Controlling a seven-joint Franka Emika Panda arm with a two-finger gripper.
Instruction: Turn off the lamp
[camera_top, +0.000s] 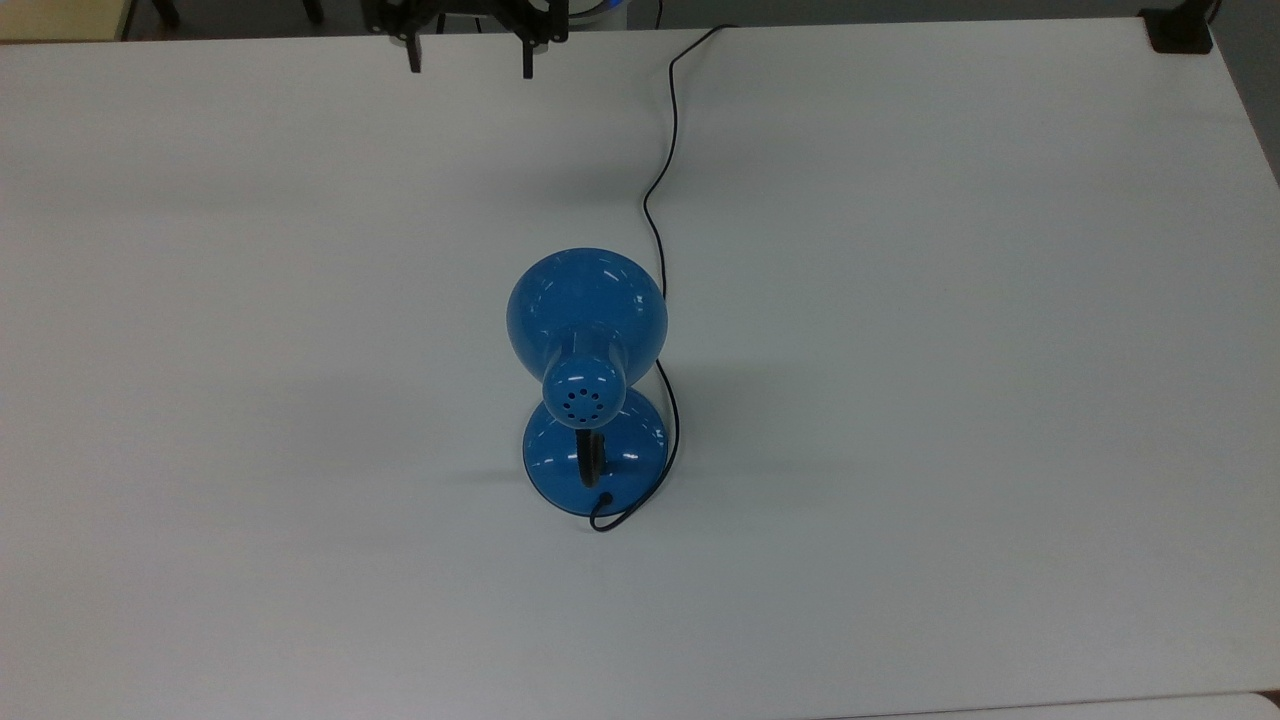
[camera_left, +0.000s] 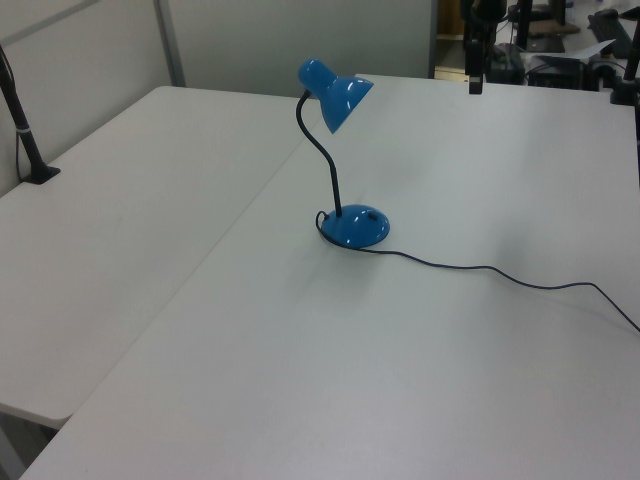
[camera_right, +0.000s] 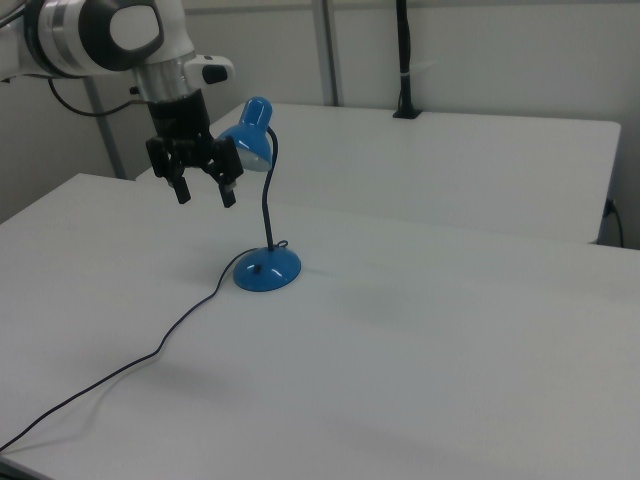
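The lamp (camera_top: 588, 375) stands near the middle of the white worktop (camera_top: 950, 400), its round base flat and its black neck rising upright, then bending so the shade tips toward the top view's upper edge. Its cord (camera_top: 660, 180) runs away toward that edge. Beyond it, well apart, the end effector (camera_top: 468, 62) hangs above the worktop, fingers spread wide, holding and touching nothing.

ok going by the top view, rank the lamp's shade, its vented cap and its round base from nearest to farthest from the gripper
Measured from the gripper, at the top view's upper edge with its jaws spread open:
1. The shade, mid-table, nearest.
2. The vented cap, just below the shade.
3. The round base, lowest in the top view, farthest.
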